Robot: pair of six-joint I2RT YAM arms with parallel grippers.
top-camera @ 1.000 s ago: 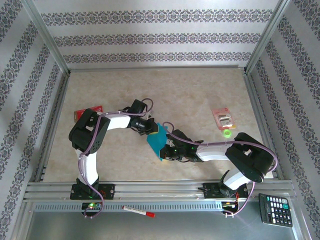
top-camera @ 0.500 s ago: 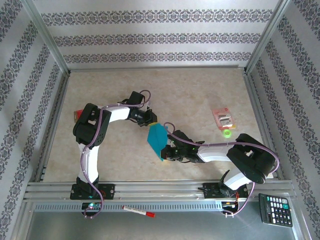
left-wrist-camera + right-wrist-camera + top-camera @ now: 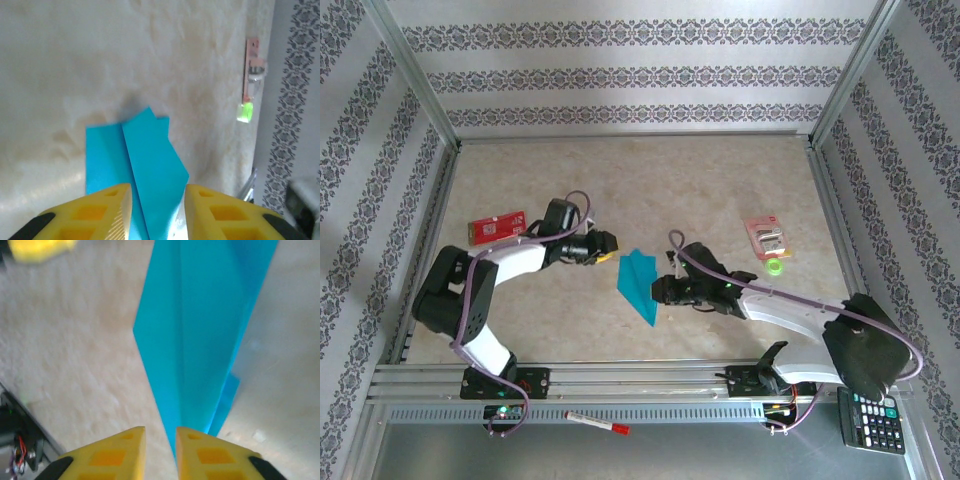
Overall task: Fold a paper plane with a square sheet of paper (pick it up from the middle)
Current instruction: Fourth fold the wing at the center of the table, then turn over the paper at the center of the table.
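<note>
The paper plane [image 3: 639, 283] is a narrow teal-blue creased wedge lying on the table between the two arms, its point toward the near edge. My left gripper [image 3: 608, 247] stands just left of the plane's wide end, open, and the plane [image 3: 145, 165] shows beyond the gap between its yellow fingers [image 3: 107, 212]. My right gripper [image 3: 658, 290] sits right beside the plane's right edge, jaws a little apart. In the right wrist view the plane [image 3: 200, 335] lies ahead of the gripper [image 3: 160, 450], with bare table showing in the gap.
A red-and-white card [image 3: 497, 226] lies at the left, and a small packet [image 3: 766, 236] with a green ring [image 3: 775, 267] at the right. A calculator [image 3: 872, 418] and a red marker [image 3: 598, 423] lie beyond the near rail. Metal frame rails edge the table.
Both grippers have opened and let go of the plane, which now lies flat on the table. The left arm has drawn back to the left and the right arm has risen.
</note>
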